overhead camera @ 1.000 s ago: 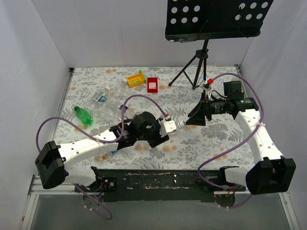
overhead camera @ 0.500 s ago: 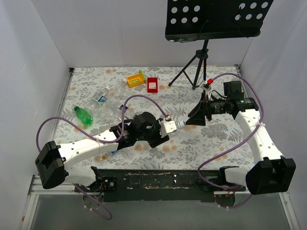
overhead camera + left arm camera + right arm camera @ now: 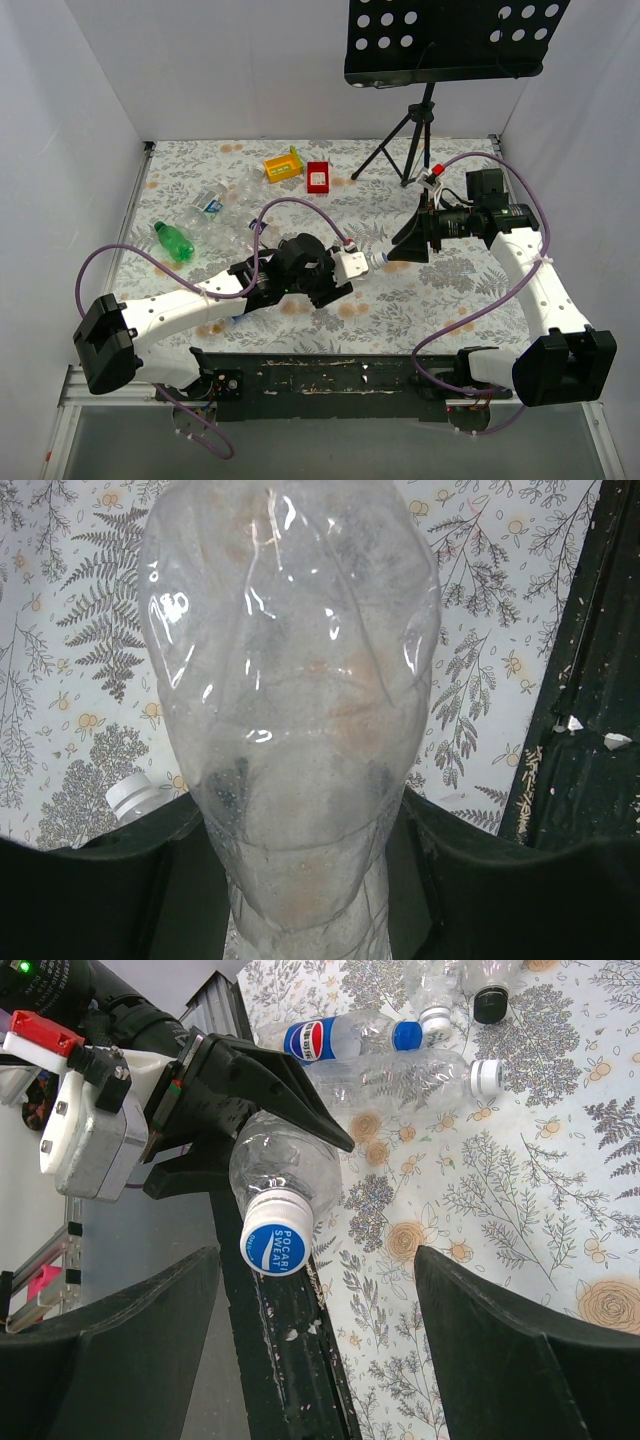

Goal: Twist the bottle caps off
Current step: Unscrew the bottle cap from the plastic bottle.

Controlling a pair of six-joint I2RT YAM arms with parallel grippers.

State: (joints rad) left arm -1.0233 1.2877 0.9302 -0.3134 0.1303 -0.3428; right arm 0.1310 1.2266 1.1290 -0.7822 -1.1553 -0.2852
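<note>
the left gripper (image 3: 305,875) clamps a clear bottle (image 3: 290,700), cap (image 3: 277,1243) aimed at the wide-spread right gripper (image 3: 315,1360), seemingly for unscrewing.

White walls (image 3: 250,70) on three sides, floral-patterned table cover (image 3: 450,295) across the middle, black perforated stand tray (image 3: 450,40) upper right on a tripod (image 3: 405,150), dark mounting plate (image 3: 330,375) along the bottom.
</note>
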